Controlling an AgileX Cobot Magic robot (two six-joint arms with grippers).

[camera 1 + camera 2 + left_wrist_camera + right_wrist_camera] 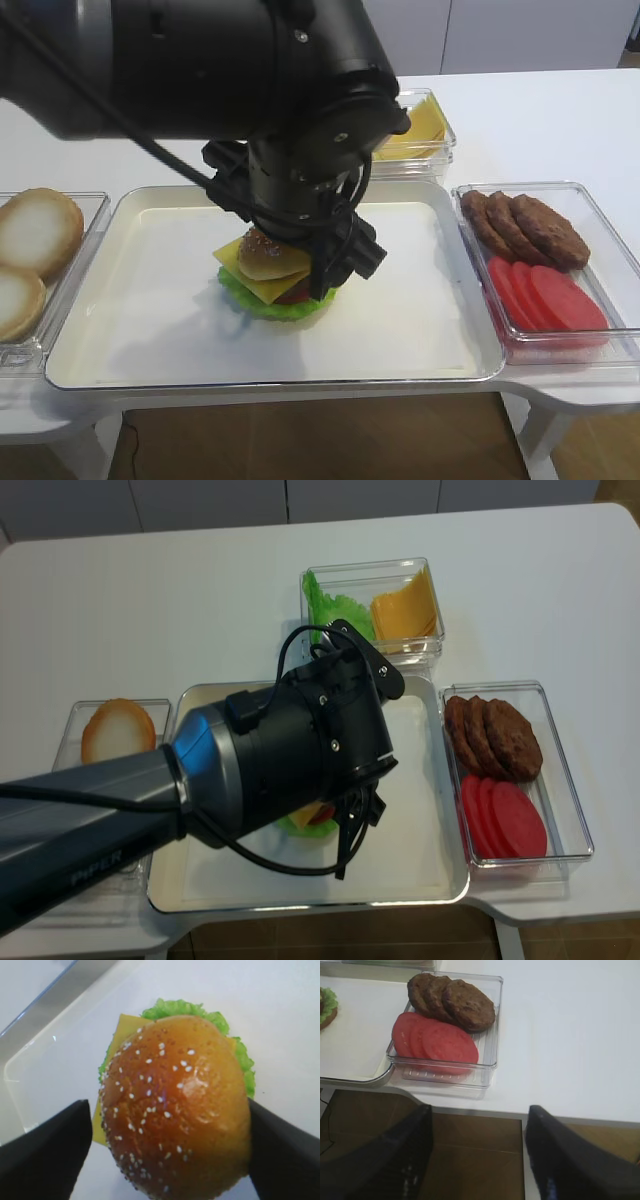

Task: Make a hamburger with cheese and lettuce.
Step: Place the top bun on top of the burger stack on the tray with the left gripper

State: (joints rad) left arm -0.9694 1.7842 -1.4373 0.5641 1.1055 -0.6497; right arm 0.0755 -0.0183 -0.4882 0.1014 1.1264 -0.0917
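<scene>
The hamburger (272, 278) stands in the middle of the white tray (150, 330). Its sesame bun top (172, 1105) lies over the cheese (120, 1032) and the frilly lettuce (175, 1008). My left gripper (170, 1127) hangs straight over it, open, with one finger on each side of the bun top. There is a gap at the left finger, and the right finger sits at the bun's edge. In the realsense high view the arm covers most of the burger, leaving only some lettuce (298, 826), cheese and tomato showing. My right gripper (477, 1125) is open with nothing in it, beyond the table's front edge.
A clear tub on the right holds brown patties (520, 225) and red tomato slices (545, 295). A tub on the left holds pale bun halves (35, 230). A back tub holds spare cheese slices (405, 610) and spare lettuce leaves (320, 605).
</scene>
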